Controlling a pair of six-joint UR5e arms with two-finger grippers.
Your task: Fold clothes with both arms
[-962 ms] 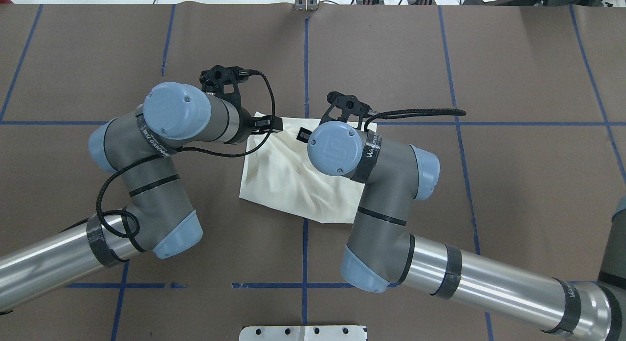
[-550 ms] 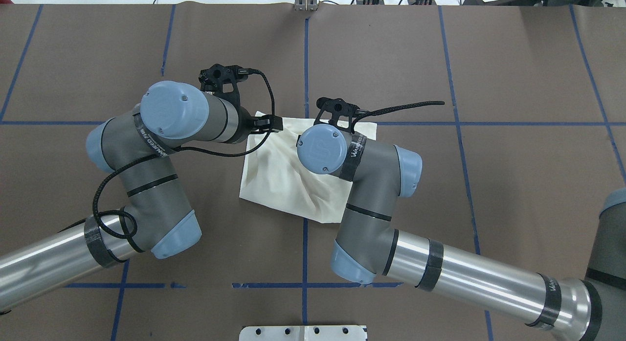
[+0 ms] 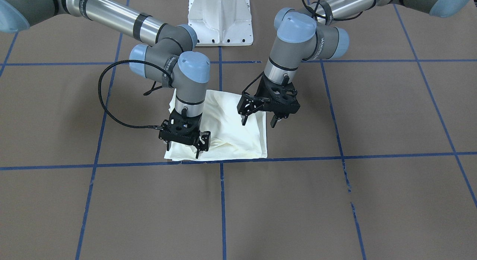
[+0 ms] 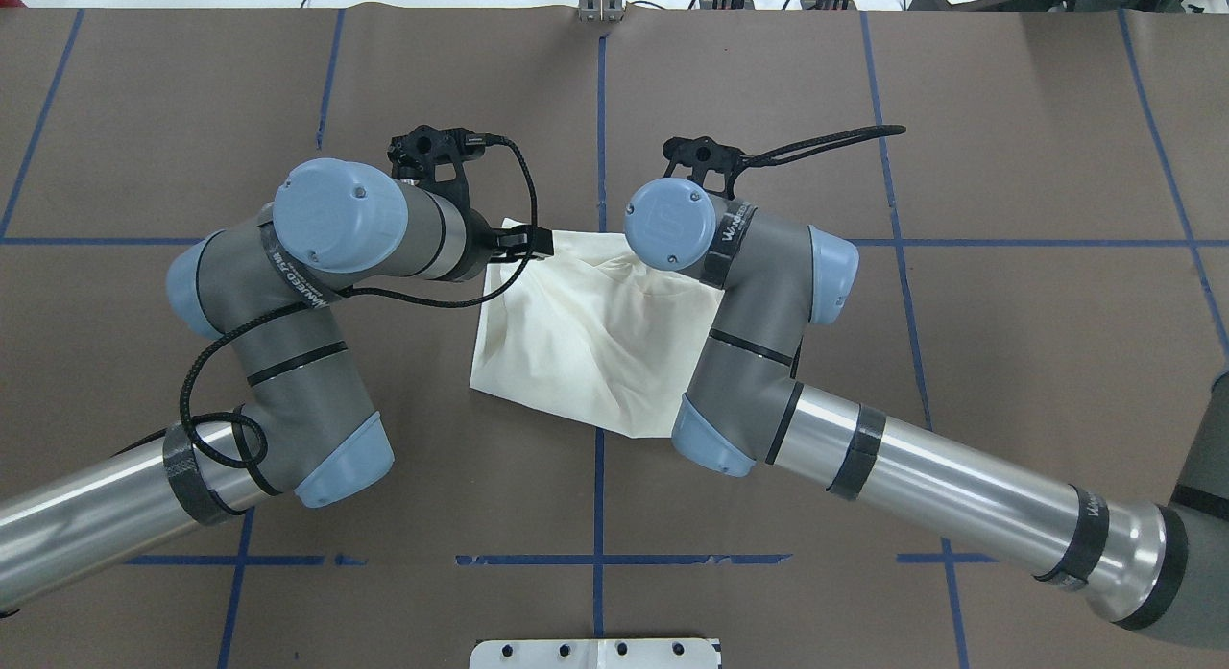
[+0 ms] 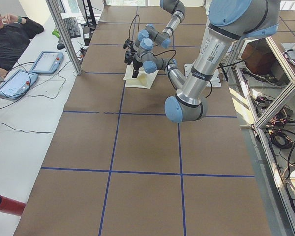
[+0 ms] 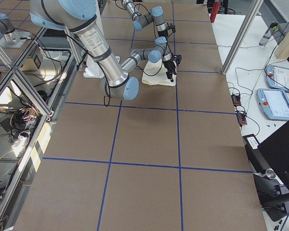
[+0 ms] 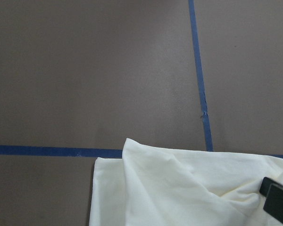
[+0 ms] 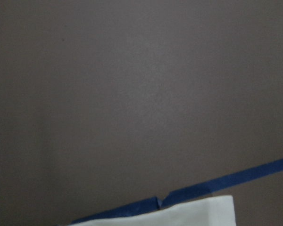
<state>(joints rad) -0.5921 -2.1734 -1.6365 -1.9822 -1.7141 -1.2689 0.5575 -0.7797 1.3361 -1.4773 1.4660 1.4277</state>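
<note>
A folded cream T-shirt point(image 3: 231, 135) is seen beneath the left tool point(image 3: 258, 121) and the right tool point(image 3: 182, 150), both spread wide.

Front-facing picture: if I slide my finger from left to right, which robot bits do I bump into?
Black cable loop → right pincer → left pincer. The cream shirt spans from one pincer to the other, so it has no single place.
</note>
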